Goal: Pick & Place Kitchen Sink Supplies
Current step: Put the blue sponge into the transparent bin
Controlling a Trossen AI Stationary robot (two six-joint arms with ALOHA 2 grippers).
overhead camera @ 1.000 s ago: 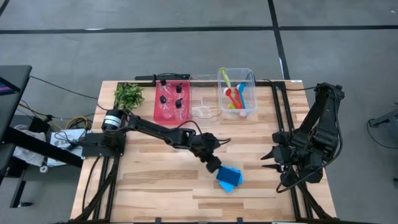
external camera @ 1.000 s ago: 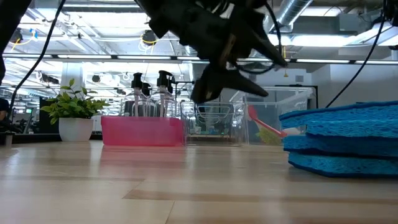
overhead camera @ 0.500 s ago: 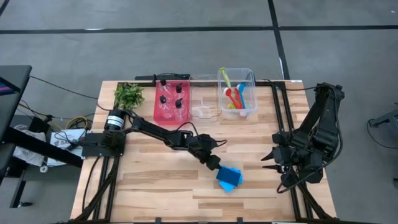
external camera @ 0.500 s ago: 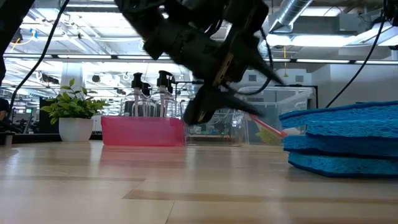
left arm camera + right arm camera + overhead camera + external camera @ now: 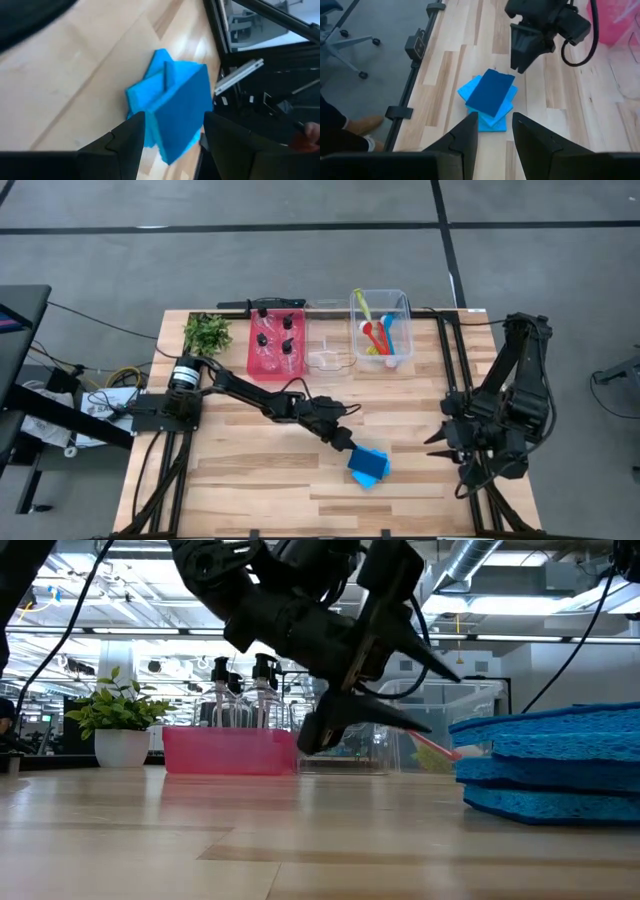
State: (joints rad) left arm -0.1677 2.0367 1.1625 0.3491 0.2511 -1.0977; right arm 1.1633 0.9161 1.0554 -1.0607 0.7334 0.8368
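The left gripper [image 5: 343,439] hangs just above the worktop [image 5: 240,480], fingers spread and holding nothing, just beside the stack of blue sponges [image 5: 368,467]. The sponges lie fanned, mid-worktop. At the far edge, the bottles [image 5: 275,340] stand in a red bin [image 5: 254,363]; the brushes [image 5: 380,335] sit in a clear bin [image 5: 403,300]. The right gripper [image 5: 438,442] waits at the right side, fingers apart, apparently empty.
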